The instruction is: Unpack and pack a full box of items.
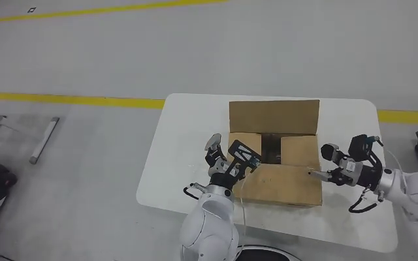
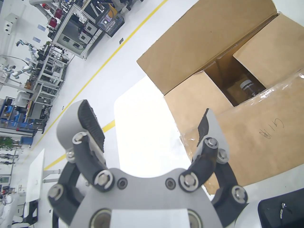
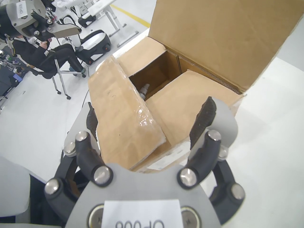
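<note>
A brown cardboard box stands on the white table. Its back flap stands up, the two side flaps lie inward and the taped front flap is folded inward over the box. Through the gap a dark bottle with a pale cap shows inside, also visible as a grey-topped item. My left gripper hangs open at the box's left front corner, holding nothing. My right gripper is open at the right front corner, with the front flap's corner between its fingers.
Bare table lies left of the box and to its right. A metal bar lies on the floor far left. A yellow line runs across the floor behind the table.
</note>
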Tool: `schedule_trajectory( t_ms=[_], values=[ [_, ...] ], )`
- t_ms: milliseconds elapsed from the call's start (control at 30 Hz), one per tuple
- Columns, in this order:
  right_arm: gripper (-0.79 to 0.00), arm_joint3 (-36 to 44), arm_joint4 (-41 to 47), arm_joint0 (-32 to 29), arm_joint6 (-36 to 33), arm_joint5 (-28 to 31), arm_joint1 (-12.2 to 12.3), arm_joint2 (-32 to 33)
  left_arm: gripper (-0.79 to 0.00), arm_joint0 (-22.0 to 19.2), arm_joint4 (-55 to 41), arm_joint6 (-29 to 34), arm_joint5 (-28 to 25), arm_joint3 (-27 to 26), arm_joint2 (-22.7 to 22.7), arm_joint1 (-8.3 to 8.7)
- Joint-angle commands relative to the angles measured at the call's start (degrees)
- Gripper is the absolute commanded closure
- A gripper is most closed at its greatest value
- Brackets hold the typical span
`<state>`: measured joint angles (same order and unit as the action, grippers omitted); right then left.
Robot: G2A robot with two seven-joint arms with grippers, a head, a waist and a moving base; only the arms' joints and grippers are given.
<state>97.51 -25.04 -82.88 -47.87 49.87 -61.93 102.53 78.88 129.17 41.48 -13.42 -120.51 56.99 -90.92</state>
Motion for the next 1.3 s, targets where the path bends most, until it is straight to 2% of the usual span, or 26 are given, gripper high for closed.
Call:
schedule_trajectory(
  t_ms=[0, 200, 233, 267, 300, 367, 567, 833, 1100, 1267],
  values=[
    [-0.785, -0.7, 2.0, 1.2, -3.5, -0.8, 0.5, -0.6, -0.785, 0.0, 0.0, 0.0, 0.0, 0.0, 0.0, 0.00],
    [-0.785, -2.6, 7.0, 3.2, -9.0, -2.5, 1.8, -3.2, -0.785, 0.0, 0.0, 0.0, 0.0, 0.0, 0.0, 0.00],
    [-0.671, -3.1, 7.6, 3.5, -9.4, -2.9, 2.1, -3.6, -0.785, 0.0, 0.0, 0.0, 0.0, 0.0, 0.0, 0.00],
    [-0.486, -3.3, 8.1, 3.8, -9.6, -3.0, 2.3, -3.9, -0.785, 0.0, 0.0, 0.0, 0.0, 0.0, 0.0, 0.00],
    [-0.376, -3.7, 9.2, 3.8, -9.7, -3.2, 2.5, -4.4, -0.785, 0.0, 0.0, 0.0, 0.0, 0.0, 0.0, 0.00],
    [-0.323, -3.9, 9.7, 4.0, -10.2, -3.6, 3.0, -5.2, -0.785, 0.0, 0.0, 0.0, 0.0, 0.0, 0.0, 0.00],
    [-0.351, -4.6, 10.4, 4.7, -10.3, -3.8, 4.5, -6.9, -0.785, 0.0, 0.0, 0.0, 0.0, 0.0, 0.0, 0.00],
    [-0.339, -4.9, 13.4, 4.4, -10.8, -4.2, 6.4, -8.0, -0.785, 0.0, 0.0, 0.0, 0.0, 0.0, 0.0, 0.00],
    [-0.366, -1.0, 17.6, 0.4, -8.5, -2.0, 9.1, -7.6, -0.785, 0.0, 0.0, 0.0, 0.0, 0.0, 0.0, 0.00],
    [-0.385, 3.4, 17.4, -4.1, -5.2, 1.4, 11.1, -6.5, -0.785, 0.0, 0.0, 0.0, 0.0, 0.0, 0.0, 0.00]
  ],
)
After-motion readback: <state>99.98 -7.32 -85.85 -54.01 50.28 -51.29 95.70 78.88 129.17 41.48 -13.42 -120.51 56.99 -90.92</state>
